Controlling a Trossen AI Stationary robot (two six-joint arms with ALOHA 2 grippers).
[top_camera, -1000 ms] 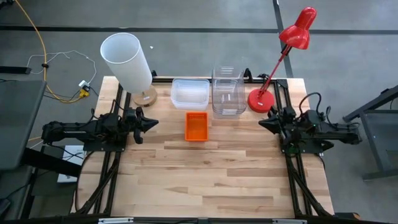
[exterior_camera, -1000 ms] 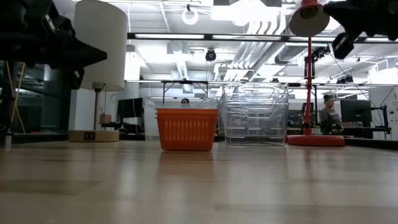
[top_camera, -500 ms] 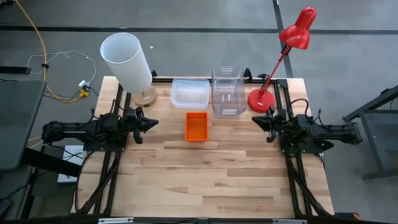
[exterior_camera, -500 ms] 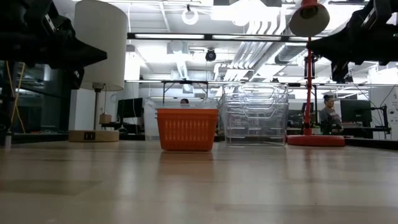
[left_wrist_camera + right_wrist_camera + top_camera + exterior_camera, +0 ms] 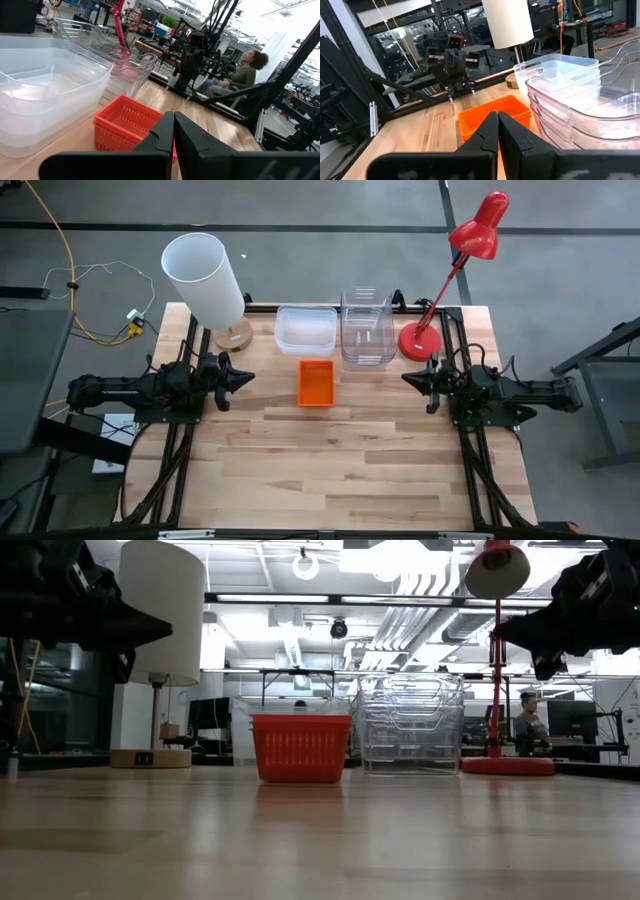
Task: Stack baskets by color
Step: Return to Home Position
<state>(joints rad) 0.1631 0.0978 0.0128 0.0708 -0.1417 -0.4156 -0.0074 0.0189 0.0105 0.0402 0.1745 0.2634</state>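
Right gripper (image 5: 410, 378) and left gripper (image 5: 243, 377) hang pinched shut, empty, at opposite sides; sorting looks finished. Orange baskets (image 5: 316, 383) sit nested nearer; clear bins (image 5: 367, 330) farther.

Low view: orange basket stack (image 5: 301, 748) hides most of the shallow clear bins (image 5: 270, 707).

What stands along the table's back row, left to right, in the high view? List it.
White lamp shade → shallow clear bins → taller clear bins → red desk lamp.
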